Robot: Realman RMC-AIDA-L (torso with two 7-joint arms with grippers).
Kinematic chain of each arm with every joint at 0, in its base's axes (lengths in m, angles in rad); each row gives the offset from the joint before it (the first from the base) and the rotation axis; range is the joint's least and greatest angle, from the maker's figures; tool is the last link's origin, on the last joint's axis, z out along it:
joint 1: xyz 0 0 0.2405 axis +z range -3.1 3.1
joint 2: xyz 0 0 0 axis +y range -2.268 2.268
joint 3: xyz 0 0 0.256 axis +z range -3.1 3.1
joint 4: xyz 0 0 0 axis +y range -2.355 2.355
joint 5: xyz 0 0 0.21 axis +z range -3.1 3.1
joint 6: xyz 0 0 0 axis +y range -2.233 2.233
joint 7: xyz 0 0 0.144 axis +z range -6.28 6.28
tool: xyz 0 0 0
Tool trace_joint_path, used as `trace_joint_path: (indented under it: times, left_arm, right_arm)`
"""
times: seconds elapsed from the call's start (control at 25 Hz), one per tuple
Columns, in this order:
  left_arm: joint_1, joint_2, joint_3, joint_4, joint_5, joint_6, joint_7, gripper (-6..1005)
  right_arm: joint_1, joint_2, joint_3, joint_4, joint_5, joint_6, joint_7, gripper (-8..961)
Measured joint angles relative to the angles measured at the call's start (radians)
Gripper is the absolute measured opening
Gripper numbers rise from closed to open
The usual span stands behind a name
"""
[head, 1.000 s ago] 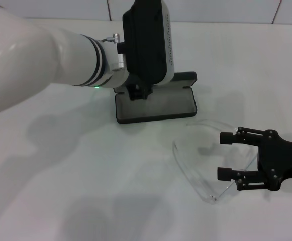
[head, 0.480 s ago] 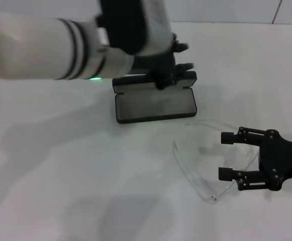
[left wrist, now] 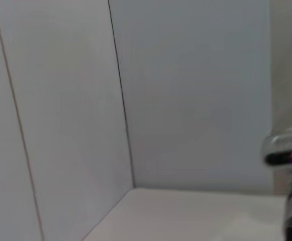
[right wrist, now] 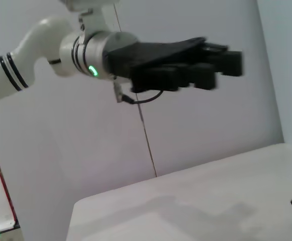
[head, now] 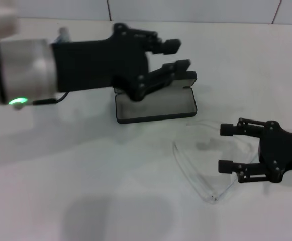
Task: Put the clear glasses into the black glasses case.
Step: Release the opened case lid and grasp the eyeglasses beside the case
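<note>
Black glasses case [head: 156, 105] open at 12 o'clock, ready; right gripper [head: 225, 147] wide open, empty, above clear glasses [head: 201, 165]; left gripper [head: 178, 55] open, empty above case

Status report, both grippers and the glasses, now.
Left gripper open, raised over the open black glasses case. Right gripper open, raised over the clear glasses on the table. Nothing between them.

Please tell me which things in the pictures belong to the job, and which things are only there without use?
Belong to the job:
- clear glasses, lying on the table
- black glasses case, lid open
- right end effector, open above the glasses
- left end effector, open above the case

Only there:
- white table
- wall behind
</note>
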State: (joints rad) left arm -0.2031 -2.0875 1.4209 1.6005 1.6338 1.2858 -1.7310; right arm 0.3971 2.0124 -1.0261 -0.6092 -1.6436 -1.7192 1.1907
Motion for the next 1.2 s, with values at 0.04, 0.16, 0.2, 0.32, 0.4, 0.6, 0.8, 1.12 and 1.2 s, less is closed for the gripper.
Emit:
trace_joint_path:
  times: [0.04, 0.16, 0.2, 0.32, 0.4, 0.6, 0.8, 1.12, 1.2]
  left_arm:
    - [0.014, -0.001, -0.022, -0.021, -0.039, 0.032, 0.018, 353]
    - [0.039, 0.0, -0.061, -0.08, -0.105, 0.093, 0.044, 401]
    - [0.043, 0.0, -0.07, -0.096, -0.115, 0.109, 0.046, 417]
    - [0.053, -0.001, -0.1, -0.153, -0.162, 0.164, 0.052, 465]
    - [0.066, -0.001, -0.12, -0.192, -0.212, 0.196, 0.072, 497]
    - [0.108, 0.0, -0.161, -0.322, -0.38, 0.324, 0.252, 600]
    - [0.145, 0.0, -0.166, -0.437, -0.474, 0.431, 0.443, 702]
    - [0.158, 0.002, -0.176, -0.558, -0.474, 0.441, 0.526, 871]
    - [0.16, 0.002, -0.18, -0.589, -0.474, 0.447, 0.555, 870]
  right_arm:
    - [0.005, 0.0, 0.0, -0.011, 0.0, -0.002, 0.002, 841]
    - [0.014, 0.0, 0.0, -0.024, 0.001, -0.012, 0.003, 841]
    - [0.016, 0.0, 0.0, -0.026, 0.001, -0.015, 0.003, 841]
    - [0.02, 0.0, 0.0, -0.027, 0.001, -0.022, 0.004, 842]
    - [0.025, 0.0, 0.0, -0.027, 0.001, -0.025, 0.004, 842]
    - [0.029, 0.0, 0.0, -0.028, 0.001, -0.025, 0.004, 841]
    - [0.024, 0.0, 0.0, -0.028, 0.001, -0.025, 0.004, 841]
    - [0.022, 0.0, 0.0, -0.049, -0.001, -0.031, 0.014, 841]
    - [0.021, 0.0, 0.0, -0.064, -0.002, -0.035, 0.018, 841]
